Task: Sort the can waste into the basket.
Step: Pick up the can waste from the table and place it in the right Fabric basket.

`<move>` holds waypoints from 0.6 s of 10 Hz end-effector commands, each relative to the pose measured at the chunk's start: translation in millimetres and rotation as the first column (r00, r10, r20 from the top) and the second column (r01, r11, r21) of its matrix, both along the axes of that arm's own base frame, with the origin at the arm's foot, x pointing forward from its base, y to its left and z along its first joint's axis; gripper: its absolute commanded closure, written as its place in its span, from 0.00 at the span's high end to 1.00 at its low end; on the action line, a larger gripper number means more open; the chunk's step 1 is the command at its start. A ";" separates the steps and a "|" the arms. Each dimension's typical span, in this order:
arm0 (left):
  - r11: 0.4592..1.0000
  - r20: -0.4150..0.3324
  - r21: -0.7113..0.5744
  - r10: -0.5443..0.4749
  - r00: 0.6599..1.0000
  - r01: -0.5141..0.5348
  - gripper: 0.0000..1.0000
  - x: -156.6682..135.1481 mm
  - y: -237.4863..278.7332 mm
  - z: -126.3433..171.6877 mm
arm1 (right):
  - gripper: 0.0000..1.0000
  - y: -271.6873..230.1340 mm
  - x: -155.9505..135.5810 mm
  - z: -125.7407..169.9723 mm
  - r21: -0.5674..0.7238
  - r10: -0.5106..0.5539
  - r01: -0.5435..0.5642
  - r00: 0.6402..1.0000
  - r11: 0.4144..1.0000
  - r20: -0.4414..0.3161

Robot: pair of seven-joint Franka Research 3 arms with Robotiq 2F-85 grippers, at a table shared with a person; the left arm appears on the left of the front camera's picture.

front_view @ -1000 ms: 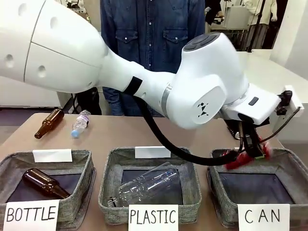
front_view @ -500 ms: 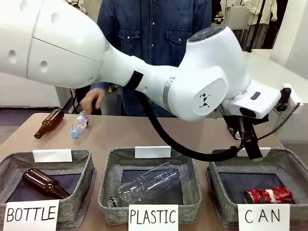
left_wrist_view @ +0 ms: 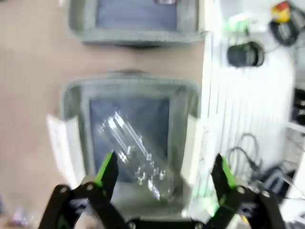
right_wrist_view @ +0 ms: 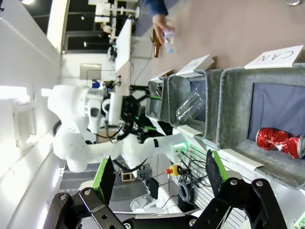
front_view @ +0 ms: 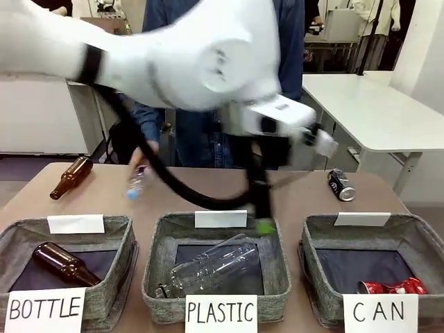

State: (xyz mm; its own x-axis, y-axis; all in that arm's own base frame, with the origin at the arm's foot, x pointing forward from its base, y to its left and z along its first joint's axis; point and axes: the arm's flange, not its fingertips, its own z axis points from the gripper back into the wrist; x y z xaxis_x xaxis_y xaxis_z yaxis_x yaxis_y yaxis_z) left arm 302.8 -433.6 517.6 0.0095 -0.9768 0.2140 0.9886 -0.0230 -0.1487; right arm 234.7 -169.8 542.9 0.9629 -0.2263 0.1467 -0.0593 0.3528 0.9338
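Bright, even indoor light; the left arm (front_view: 173, 55) smeared by motion blur.

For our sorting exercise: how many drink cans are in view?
2. A crushed red can lies in the CAN basket; a black can lies on the table beyond it. Basket walls may hide others.

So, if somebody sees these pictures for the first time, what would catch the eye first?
The big white left arm, blurred, stretches across the front view, its open left gripper above the PLASTIC basket. The red crushed can lies in the CAN basket, while the black can lies on the table beyond it.
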 end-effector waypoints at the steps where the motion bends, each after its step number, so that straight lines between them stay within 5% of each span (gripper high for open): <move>1: 0.990 -0.004 -0.055 0.131 0.991 -0.131 1.00 25.5 87.1 11.0 | 1.00 -0.8 1.1 3.4 0.012 -0.016 0.016 1.000 1.000 -0.006; 4: 0.874 -0.192 -0.140 0.437 0.879 -0.465 1.00 73.7 237.1 26.4 | 1.00 -0.8 1.1 3.4 0.012 -0.016 0.016 1.000 1.000 -0.006; 6: 0.705 -0.335 -0.230 0.590 0.735 -0.671 1.00 77.2 345.5 37.9 | 1.00 -0.8 1.1 3.4 0.012 -0.016 0.016 1.000 1.000 -0.006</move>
State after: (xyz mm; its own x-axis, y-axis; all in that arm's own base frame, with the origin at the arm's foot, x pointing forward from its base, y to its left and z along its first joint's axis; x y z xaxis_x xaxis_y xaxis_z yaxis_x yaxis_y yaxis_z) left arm 392.4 -114.7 551.7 0.6058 -0.7140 0.3510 0.7858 0.4680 -0.4043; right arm 234.8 -169.8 542.4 0.9631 -0.2265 0.1454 -0.0582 0.3520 0.9342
